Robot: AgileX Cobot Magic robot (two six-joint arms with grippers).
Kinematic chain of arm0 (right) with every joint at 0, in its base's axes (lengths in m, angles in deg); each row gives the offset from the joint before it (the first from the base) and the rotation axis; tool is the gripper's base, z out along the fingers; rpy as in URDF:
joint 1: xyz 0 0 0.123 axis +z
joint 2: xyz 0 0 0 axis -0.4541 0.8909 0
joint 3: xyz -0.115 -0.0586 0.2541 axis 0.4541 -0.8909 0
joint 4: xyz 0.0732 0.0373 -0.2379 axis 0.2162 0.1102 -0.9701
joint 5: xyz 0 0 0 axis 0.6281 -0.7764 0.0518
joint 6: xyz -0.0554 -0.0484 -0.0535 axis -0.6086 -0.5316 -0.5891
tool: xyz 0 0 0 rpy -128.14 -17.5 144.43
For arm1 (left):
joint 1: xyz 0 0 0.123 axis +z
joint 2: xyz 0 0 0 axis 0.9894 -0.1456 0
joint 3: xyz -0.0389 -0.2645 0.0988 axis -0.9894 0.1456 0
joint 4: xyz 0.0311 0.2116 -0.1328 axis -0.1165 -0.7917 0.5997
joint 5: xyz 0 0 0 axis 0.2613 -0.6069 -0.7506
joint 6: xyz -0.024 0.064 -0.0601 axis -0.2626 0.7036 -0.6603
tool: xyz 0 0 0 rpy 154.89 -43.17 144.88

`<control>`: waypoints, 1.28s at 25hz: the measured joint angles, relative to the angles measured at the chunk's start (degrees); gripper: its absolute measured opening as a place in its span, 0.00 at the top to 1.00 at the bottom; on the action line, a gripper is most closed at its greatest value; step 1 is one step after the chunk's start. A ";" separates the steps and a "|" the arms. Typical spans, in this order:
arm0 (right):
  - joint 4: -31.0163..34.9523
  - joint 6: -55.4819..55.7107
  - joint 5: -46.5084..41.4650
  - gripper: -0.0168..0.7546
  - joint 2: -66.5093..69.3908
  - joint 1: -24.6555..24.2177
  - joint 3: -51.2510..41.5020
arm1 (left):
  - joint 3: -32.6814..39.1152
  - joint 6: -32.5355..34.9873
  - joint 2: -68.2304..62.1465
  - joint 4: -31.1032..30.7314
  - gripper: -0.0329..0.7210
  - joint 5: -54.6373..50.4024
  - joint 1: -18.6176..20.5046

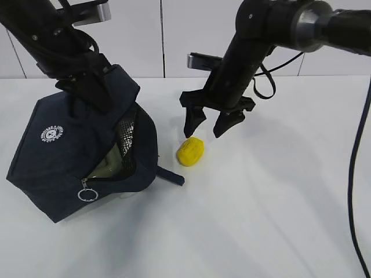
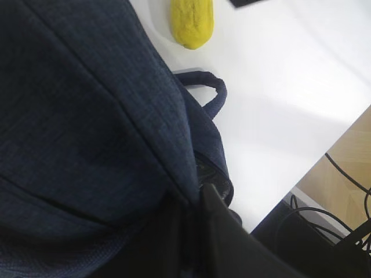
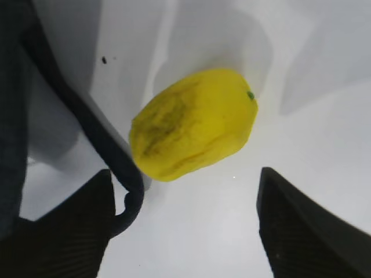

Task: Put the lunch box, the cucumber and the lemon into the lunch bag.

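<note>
lemon (image 1: 191, 152) under right hand (image 1: 210, 127) (spread)

A white tabletop (image 1: 272, 220) fills most of the exterior view, smooth and matte, lit evenly from above so that shadows fall soft and pale grey across it. Behind it stands a white panelled wall (image 1: 174, 35), divided by thin dark vertical seams. In the left wrist view the table's edge (image 2: 324, 150) runs diagonally, and beyond it lies a light wood-grain floor (image 2: 353, 156) with a tangle of black cables (image 2: 342, 220) beside a dark piece of equipment below the table.
</note>
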State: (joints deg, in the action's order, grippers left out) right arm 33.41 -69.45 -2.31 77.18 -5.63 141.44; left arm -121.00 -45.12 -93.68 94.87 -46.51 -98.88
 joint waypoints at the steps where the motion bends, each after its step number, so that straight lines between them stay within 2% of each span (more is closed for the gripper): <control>1: -0.68 0.71 0.00 0.23 0.60 0.52 0.00 | 0.00 0.00 0.00 0.00 0.94 0.00 0.00; 14: -2.14 4.97 4.71 0.23 4.74 1.71 0.00 | 0.00 0.00 0.00 0.00 0.94 -0.10 0.00; 28: 2.43 4.97 5.89 0.24 6.72 1.81 0.00 | 0.00 0.00 0.00 -0.92 0.94 -0.18 0.00; 30: 2.43 4.97 5.98 0.27 6.72 1.84 0.00 | 0.00 0.00 0.00 -1.04 0.94 -0.18 0.00; 32: 2.43 4.97 5.98 0.36 6.72 1.84 0.00 | 0.00 0.00 0.00 -1.14 0.94 -0.18 0.00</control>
State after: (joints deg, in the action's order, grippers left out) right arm 35.84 -64.48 3.67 83.90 -3.79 141.44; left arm -121.00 -45.12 -93.68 93.74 -46.69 -98.88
